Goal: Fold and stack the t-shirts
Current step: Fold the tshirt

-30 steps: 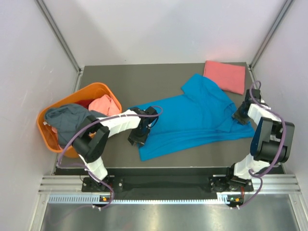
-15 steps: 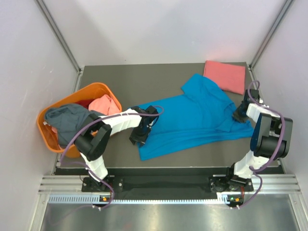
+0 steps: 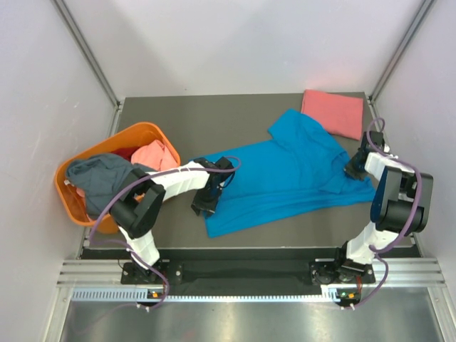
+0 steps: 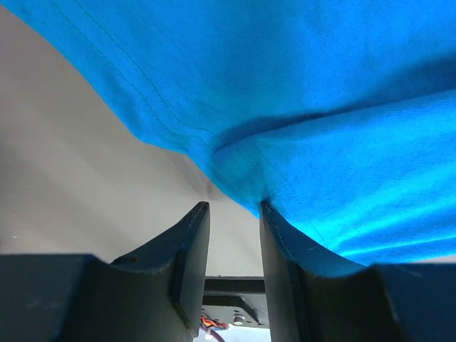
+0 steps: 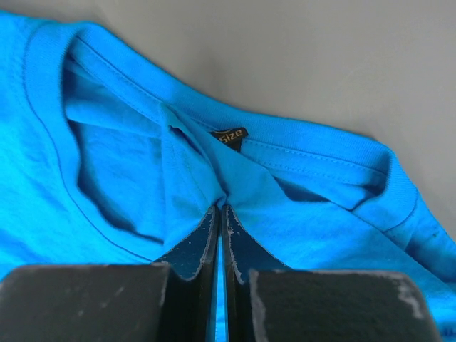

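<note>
- The orange basket [image 3: 132, 132] stands well left of the bright blue t-shirt [image 3: 285, 178]. It holds a crumpled grey-blue t-shirt [image 3: 103, 178] and a salmon-pink t-shirt [image 3: 155, 154]; anything beneath them is hidden.
- The left gripper [image 4: 234, 206] is at the blue shirt's left hem. Its jaws are spread by a narrow gap, with the hem bunched at their tips and not yet pinched. It probably needs to reach further onto the hem before closing.
- The blue shirt lies rumpled across the tabletop [image 3: 214, 125], collar to the right.
- The right gripper [image 5: 221, 208] is at that collar, jaws pressed together on a cloth fold beside the size label [image 5: 229, 135]. How many layers it pinches is unclear.
- Drawing both ends apart evenly should flatten the shirt.
- A folded salmon-pink t-shirt [image 3: 333, 112] lies just beside the blue shirt's far right sleeve; whether they touch I cannot tell.
</note>
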### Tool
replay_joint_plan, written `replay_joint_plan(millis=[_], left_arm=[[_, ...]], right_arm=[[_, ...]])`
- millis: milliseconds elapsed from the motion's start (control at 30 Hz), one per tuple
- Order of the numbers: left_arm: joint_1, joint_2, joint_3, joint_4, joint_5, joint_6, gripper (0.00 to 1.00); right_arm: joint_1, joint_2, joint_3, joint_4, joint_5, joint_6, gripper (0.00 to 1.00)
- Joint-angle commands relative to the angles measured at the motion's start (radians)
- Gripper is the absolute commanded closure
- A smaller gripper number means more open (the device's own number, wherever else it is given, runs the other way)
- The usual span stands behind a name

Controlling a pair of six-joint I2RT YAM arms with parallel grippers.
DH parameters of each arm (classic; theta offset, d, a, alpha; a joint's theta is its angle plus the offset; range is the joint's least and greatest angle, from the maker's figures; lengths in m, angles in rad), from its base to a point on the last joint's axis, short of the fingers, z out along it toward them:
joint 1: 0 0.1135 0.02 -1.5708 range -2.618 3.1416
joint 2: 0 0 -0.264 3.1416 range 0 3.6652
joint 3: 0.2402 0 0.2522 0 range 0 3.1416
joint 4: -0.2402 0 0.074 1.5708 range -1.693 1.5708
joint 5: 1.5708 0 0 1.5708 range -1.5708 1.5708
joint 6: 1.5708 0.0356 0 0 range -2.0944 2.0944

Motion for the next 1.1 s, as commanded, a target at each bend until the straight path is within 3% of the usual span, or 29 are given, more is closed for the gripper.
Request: replay_joint_plan(millis=[0,1067], left_arm=[[0.006,0.012,-0.056,0.013,-0.052,-0.018,0.61],[0.006,0.009,-0.050,-0.022,-0.084,-0.064,0.61]], right_arm=[[0.011,-0.002,0.058,0.062,-0.008,0.015,1.00],[0.011,0.099,0.173,0.062,-0.077,0.026,1.00]])
